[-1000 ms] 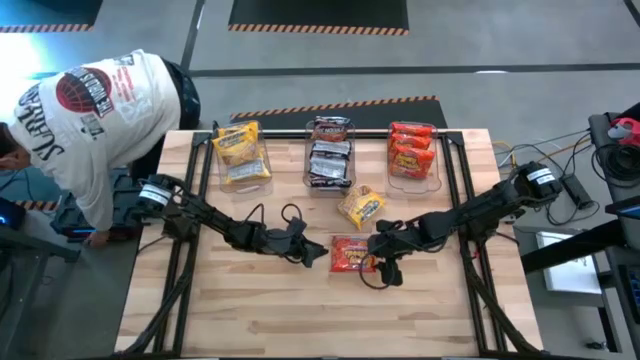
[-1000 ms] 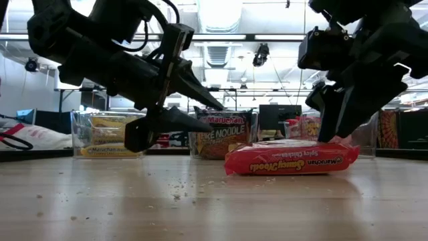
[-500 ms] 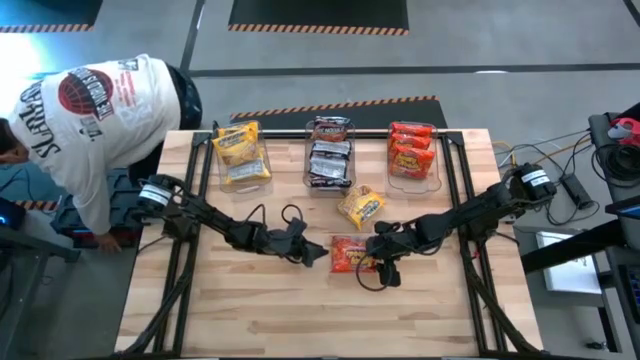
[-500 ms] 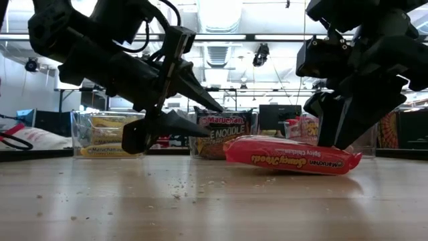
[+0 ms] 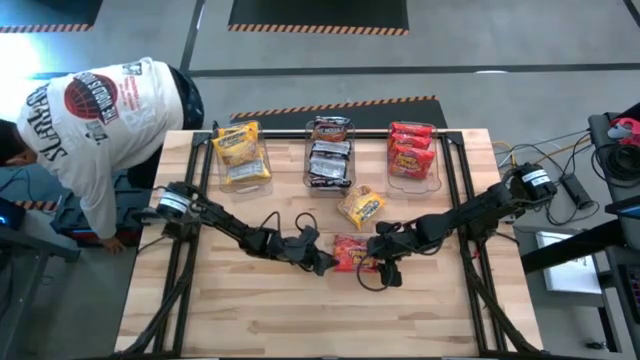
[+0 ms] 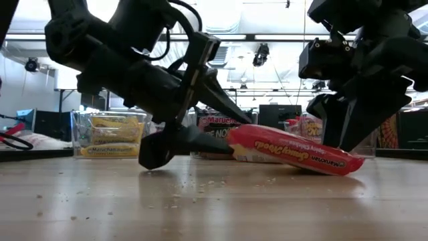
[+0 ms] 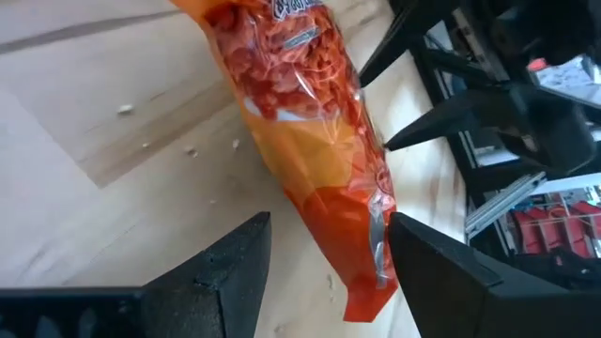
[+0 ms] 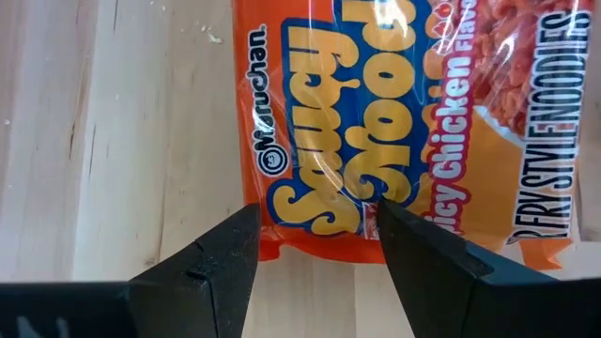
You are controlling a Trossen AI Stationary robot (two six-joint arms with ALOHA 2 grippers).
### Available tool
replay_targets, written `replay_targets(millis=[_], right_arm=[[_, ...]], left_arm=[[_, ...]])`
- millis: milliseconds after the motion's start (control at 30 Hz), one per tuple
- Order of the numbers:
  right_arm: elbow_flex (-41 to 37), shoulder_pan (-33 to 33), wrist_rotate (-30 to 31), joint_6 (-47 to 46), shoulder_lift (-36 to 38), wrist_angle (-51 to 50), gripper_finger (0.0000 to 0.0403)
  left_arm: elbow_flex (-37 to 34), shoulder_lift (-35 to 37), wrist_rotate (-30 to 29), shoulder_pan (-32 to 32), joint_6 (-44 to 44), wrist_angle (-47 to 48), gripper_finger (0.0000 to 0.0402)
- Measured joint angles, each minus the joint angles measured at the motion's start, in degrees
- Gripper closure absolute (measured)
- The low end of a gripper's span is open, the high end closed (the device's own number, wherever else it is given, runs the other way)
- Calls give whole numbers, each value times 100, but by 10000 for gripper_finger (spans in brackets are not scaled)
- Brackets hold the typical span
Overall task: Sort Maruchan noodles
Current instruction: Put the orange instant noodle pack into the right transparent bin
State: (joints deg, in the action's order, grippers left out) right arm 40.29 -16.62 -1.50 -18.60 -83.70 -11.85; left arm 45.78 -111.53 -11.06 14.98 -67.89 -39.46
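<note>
The red Maruchan packet [image 5: 353,253] lies mid-counter [image 5: 250,320], propped at a slant: its far end is between the spread fingers of the right gripper [image 8: 317,246], while the left gripper [image 6: 184,137], also spread, noses under its near edge. Judging from this, one gripper should pinch the crinkly seam squarely before lifting toward the bin of red packets [image 5: 411,153], with the other backing clear to avoid a tug-of-war.
</note>
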Motion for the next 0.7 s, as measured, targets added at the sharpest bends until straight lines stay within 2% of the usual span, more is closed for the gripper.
replay_targets(millis=[367,700], right_arm=[[-7,0,7,105,-11,45,195],[-11,0,22,106,-11,65,195]], left_arm=[[229,-33,-195,-115,380,-137,204],[553,-357,-273,-179,488,-199,204]])
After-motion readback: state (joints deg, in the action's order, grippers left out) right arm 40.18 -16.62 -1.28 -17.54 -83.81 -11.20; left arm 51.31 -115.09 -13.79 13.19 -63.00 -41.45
